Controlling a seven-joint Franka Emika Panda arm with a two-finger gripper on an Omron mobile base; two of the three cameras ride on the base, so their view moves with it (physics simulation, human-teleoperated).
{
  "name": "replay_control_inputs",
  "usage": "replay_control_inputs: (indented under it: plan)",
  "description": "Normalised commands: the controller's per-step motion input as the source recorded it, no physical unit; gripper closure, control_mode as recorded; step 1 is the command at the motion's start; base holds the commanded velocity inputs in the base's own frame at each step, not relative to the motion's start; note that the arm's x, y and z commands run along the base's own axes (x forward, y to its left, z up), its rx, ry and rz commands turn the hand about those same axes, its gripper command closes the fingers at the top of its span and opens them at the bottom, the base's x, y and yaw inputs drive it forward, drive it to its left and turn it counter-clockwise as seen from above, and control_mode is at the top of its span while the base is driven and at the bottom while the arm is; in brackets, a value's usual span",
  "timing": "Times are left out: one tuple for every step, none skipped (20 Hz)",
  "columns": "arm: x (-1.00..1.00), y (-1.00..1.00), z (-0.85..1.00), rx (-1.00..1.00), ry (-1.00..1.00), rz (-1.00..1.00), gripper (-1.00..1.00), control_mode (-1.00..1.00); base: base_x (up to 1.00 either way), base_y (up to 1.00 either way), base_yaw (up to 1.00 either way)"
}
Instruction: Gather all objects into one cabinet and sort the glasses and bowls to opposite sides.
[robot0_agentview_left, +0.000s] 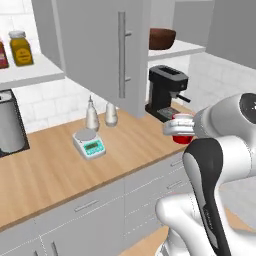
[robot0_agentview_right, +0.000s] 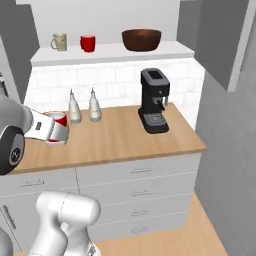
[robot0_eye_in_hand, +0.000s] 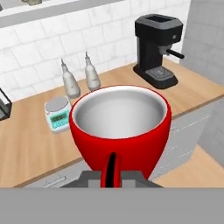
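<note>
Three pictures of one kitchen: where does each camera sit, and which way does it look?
Left base view: behind the arm's left, facing the counter, scale and coffee machine; arm at lower right.
Right base view: behind its right, facing the cabinet shelf with bowl, mug, red cup; arm lower left.
Hand view: on the claw, shut on a second red cup.
All share the coffee machine.

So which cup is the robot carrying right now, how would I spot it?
Start at the black coffee machine on the wooden counter, then look left, past two small silver bottles. There the gripper is shut on a glossy red cup with a white inside. Its twin red cup stands on the cabinet shelf above.
</note>
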Motion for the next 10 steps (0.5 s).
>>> replay_control_inputs:
  plan:
    - [0.0,0.0,0.0,0.0,0.0,0.0,1.0,1.0,0.34,-0.49,0.45]
    - [0.0,0.0,0.0,0.0,0.0,0.0,1.0,1.0,0.27,-0.6,0.42]
    - [0.0,0.0,0.0,0.0,0.0,0.0,1.0,1.0,0.14,-0.73,0.38]
    - [0.0,0.0,0.0,0.0,0.0,0.0,1.0,1.0,0.0,-0.82,0.32]
    - [0.0,0.0,0.0,0.0,0.0,0.0,1.0,1.0,0.0,-0.93,0.29]
    - [0.0,0.0,0.0,0.0,0.0,0.0,1.0,1.0,-0.01,-0.97,0.26]
    - [0.0,0.0,0.0,0.0,0.0,0.0,1.0,1.0,-0.04,-0.86,0.25]
    - [0.0,0.0,0.0,0.0,0.0,0.0,1.0,1.0,0.0,-0.72,0.26]
    - [0.0,0.0,0.0,0.0,0.0,0.0,1.0,1.0,0.0,-0.61,0.26]
    - [0.0,0.0,0.0,0.0,0.0,0.0,1.0,1.0,0.28,-0.52,0.28]
